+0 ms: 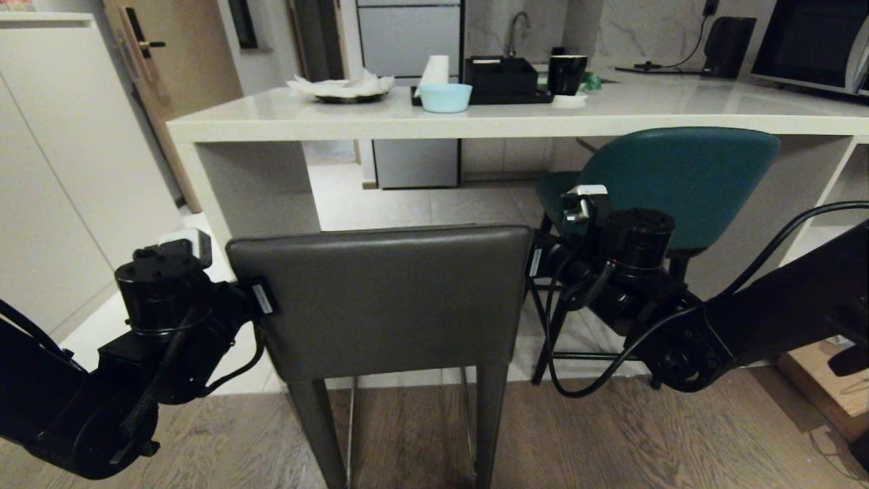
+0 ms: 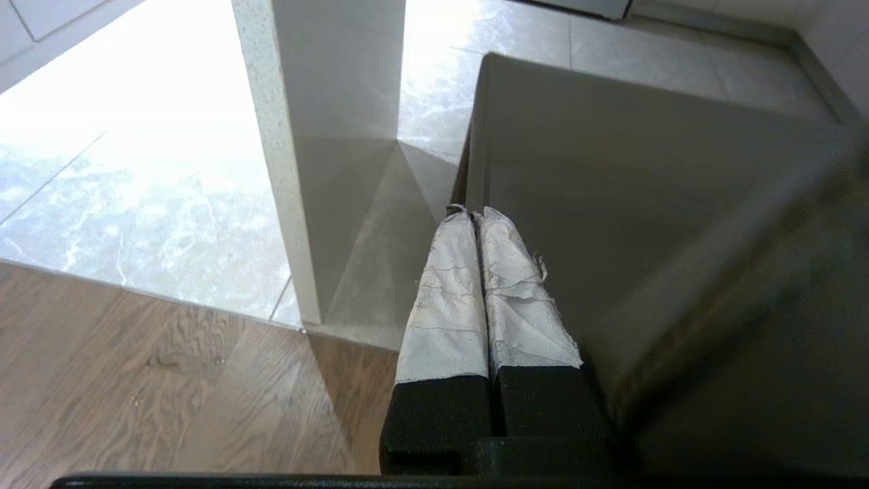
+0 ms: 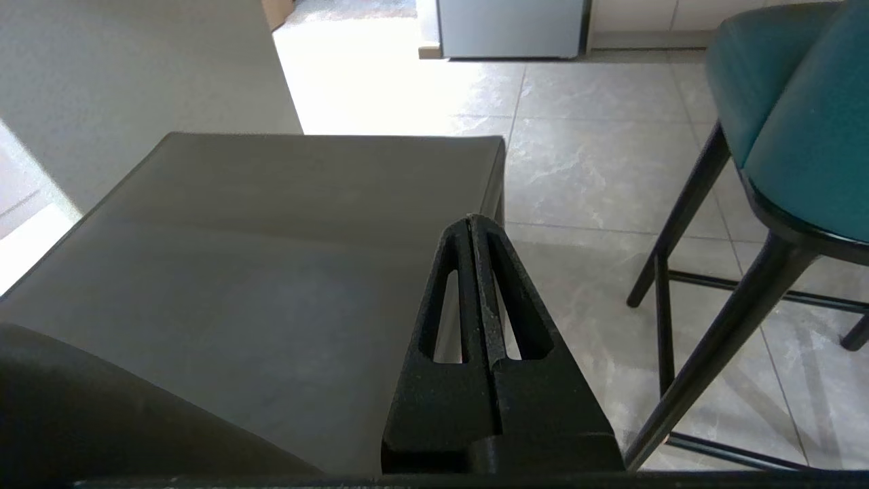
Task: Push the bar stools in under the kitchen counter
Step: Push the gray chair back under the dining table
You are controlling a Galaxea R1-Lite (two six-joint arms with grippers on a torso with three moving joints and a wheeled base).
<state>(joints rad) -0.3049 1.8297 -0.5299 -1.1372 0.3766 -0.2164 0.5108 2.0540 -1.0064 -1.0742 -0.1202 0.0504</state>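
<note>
Grey-brown leather fills the near ground: we have the boxy-backed stool (image 1: 383, 299) right in front of us, standing on the wood floor (image 1: 611, 441) with its backrest between our two arms. Our left gripper (image 2: 473, 216) sits at the stool's left edge, clenched and holding nothing, its taped fingertips pressed together over the seat's corner. Our right gripper (image 3: 477, 224) is at the right edge, likewise clenched and empty, above the seat's other front corner. Just beyond on the right, the teal stool (image 1: 672, 183) is already tucked in, its curved back close under the table's edge and its thin black legs on the tiles. Past the grey stool's seat lies the open bay beside the slab side panel (image 1: 261, 193). Above it runs the pale stone table (image 1: 285, 119), carrying a blue bowl (image 1: 445, 97) and a black tray (image 1: 502, 78).

We judge the step in hand to be bracing the grey stool from both sides, with the push itself not yet done. The next move calls for an even forward shove, keeping the stool square so its left side clears the panel and its right misses the teal stool's legs.
</note>
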